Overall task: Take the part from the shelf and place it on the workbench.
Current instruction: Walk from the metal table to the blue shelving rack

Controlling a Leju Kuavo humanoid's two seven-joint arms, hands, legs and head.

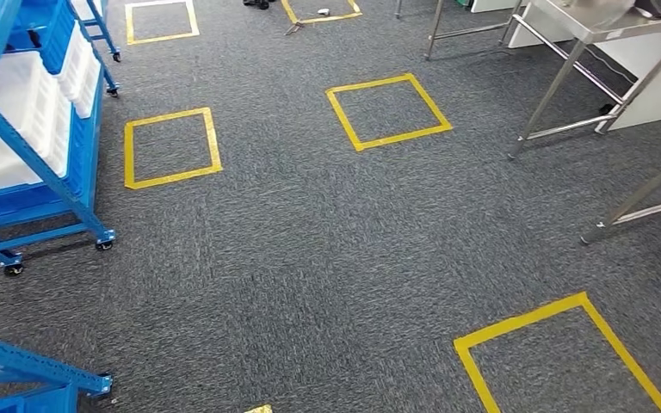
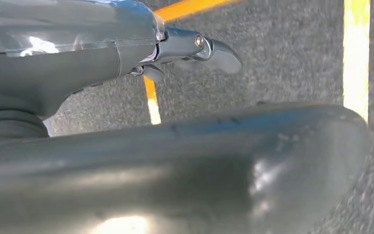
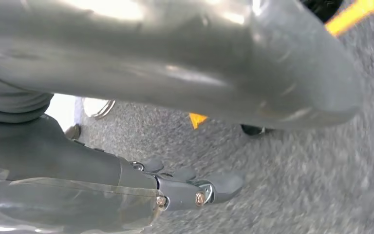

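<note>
The blue wheeled shelf (image 1: 43, 194) stands at the left in the head view, loaded with white bins (image 1: 17, 120); I cannot make out a part in them. The steel workbench (image 1: 602, 30) stands at the far right on thin legs. My left hand (image 2: 175, 161) hangs over grey carpet, its thumb and dark fingers (image 2: 209, 51) apart with nothing between them. My right hand (image 3: 175, 63) hangs the same way, its fingers (image 3: 214, 187) stretched out and holding nothing.
Grey carpet with yellow tape squares (image 1: 170, 146) (image 1: 387, 110) (image 1: 568, 357) lies between shelf and workbench. A second blue rack's corner (image 1: 26, 370) juts in at the near left. More steel table legs (image 1: 645, 194) stand at the right edge.
</note>
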